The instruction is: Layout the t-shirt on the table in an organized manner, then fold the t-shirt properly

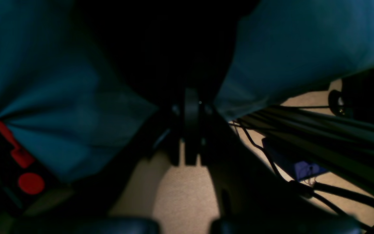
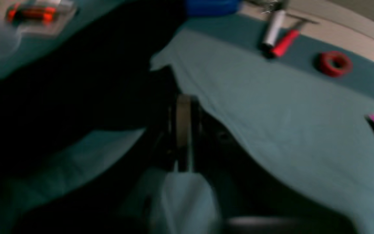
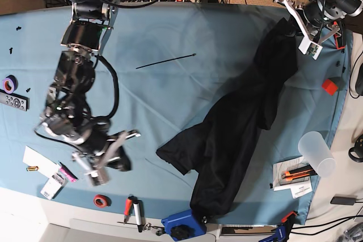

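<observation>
The black t-shirt (image 3: 238, 128) lies crumpled in a long diagonal strip across the right side of the light blue table (image 3: 170, 26). My left gripper (image 3: 296, 28) is at the far right corner and is shut on the shirt's top end. In the left wrist view the black fabric (image 1: 161, 48) runs into the closed left gripper (image 1: 192, 107) over the table cloth (image 1: 287, 39). My right gripper (image 3: 119, 157) is near the front left, apart from the shirt's edge, with its jaws together. The blurred right wrist view shows this gripper (image 2: 183, 100), the shirt (image 2: 60, 81) on the left and the cloth (image 2: 271, 113).
A red tape ring (image 3: 101, 200) and a red-handled tool (image 3: 128, 207) lie by the front edge. A blue clamp (image 3: 181, 225) grips that edge. A clear cup (image 3: 316, 152), an orange cutter (image 3: 298, 174) and a red block (image 3: 329, 86) sit at the right. A thin black stick (image 3: 164, 60) lies mid-table.
</observation>
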Tool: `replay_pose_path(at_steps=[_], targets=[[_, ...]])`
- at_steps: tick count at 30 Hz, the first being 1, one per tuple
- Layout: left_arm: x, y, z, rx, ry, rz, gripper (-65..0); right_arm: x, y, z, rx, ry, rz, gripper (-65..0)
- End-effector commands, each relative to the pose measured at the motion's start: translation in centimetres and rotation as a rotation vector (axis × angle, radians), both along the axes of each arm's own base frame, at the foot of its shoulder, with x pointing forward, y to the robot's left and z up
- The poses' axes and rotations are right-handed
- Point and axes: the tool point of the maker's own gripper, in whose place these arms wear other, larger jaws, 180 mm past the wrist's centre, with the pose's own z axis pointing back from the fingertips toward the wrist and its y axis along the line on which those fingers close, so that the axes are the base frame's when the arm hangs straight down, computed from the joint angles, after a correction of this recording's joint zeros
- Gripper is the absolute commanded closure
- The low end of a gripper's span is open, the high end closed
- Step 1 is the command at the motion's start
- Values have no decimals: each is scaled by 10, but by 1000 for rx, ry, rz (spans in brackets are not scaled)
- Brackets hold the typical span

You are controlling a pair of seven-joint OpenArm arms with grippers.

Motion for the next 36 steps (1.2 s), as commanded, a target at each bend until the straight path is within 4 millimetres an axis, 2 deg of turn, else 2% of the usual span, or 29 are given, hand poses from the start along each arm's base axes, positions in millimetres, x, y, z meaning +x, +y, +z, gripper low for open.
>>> replay_pose_path(at_steps=[1,3,4,8,11,14,17,21,22,24,25,27,29,33,36], targets=[[3,0,6,3,-27,-10,0,3,17,18,7,-61,53,-125],[3,0,6,3,-28,-10,0,-2,52,16,4,-70,143,-212],[3,0,6,2,-29,-9,0,-4,71,15,3,-80,182,-224],[3,0,7,2,-30,-10,0,-9,140,-5,-10,-62,276,-224],[3,0,7,2,-30,-10,0,-8,173,-29,-44,-11,290,-224],[3,0,6,3,-27,-10,0,1,177,-58,-132,56,195,-224],[3,-1,6,-1,-29,-8,0,-2,180,-82,-171,104,194,-224],[3,-4,6,-16,-31,1,0,0,178,-99,-197,123,175,-218],[3,-5,6,-22,-35,3,0,0,178,-101,-197,122,175,-182],[4,-8,7,-37,-43,9,0,0,176,-102,-203,130,170,-41],[4,-9,7,-46,-44,8,0,2,173,-101,-223,132,159,0],[4,-10,7,-49,-43,7,0,8,165,-96,-275,125,138,0],[3,-10,7,-46,-39,6,0,16,162,-78,-283,77,115,0],[3,-10,7,-48,-40,6,0,29,163,-10,-233,-86,74,0],[3,-10,7,-47,-40,6,0,32,151,36,-197,-173,25,0]])
